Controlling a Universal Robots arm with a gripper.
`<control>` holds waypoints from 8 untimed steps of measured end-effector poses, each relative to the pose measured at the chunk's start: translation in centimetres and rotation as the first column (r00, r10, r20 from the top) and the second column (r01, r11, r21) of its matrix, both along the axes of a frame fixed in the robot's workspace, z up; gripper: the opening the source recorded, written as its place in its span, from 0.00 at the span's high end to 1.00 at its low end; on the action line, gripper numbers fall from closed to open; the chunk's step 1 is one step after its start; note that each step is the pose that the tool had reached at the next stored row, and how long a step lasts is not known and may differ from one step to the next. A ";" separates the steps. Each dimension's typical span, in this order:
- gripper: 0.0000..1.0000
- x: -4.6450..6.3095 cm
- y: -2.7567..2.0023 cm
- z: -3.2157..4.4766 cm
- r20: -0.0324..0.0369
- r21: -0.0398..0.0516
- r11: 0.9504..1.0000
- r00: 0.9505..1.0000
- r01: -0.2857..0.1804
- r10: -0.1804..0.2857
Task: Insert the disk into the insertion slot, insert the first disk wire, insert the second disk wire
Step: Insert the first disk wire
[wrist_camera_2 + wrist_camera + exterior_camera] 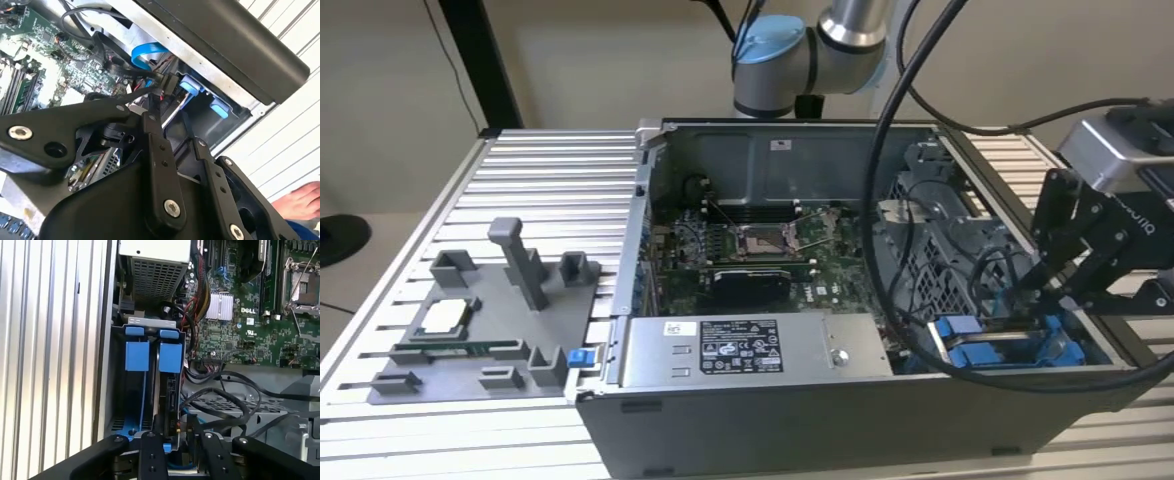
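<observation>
Step in hand, as I read it: first disk wire. The disk (170, 395) already sits in the insertion slot (116, 380), on edge in the half nearer the motherboard (250, 315). I can't confirm it's fully home; that side is dark.

The pincer (162, 95) is at the slot's end in the corner of the case (854, 410), on the exterior view's right. It looks clamped on a black wire plug (165, 82), whose lead trails back over the board. The plug is on the disk's end and pushed in, as far as I can see.

Disk orientation: its long axis runs along the slot, parallel to the case's near wall. The blue tab (170, 357) end points toward the power-supply box (720, 345), and the other end points toward the pincer. I'd judge the socket is on that end.

What seating calls for:
- plug squared to the disk's end face, with the key the right way round
- a straight push along the long axis, no side load
- enough slack in the lead, with the loose black cables (235, 400) kept out of the path

A person's hand (300, 200) rests on the table (400, 220) outside the case.
</observation>
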State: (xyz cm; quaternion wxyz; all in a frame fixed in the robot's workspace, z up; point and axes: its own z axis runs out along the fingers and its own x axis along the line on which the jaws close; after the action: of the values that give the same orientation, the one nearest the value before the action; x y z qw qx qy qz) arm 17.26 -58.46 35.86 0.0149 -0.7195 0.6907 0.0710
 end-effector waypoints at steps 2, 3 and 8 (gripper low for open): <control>0.00 0.0 0.00 0.38 -0.001 0.000 1.000 1.000 0.000 0.000; 0.00 0.0 0.00 0.41 -0.001 0.000 1.000 1.000 0.000 0.000; 0.00 1.2 0.00 0.42 -0.002 0.004 1.000 1.000 -0.008 0.008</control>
State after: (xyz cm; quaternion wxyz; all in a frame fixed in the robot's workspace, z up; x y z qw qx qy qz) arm 18.46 -58.46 36.27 0.0154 -0.7222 0.6876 0.0735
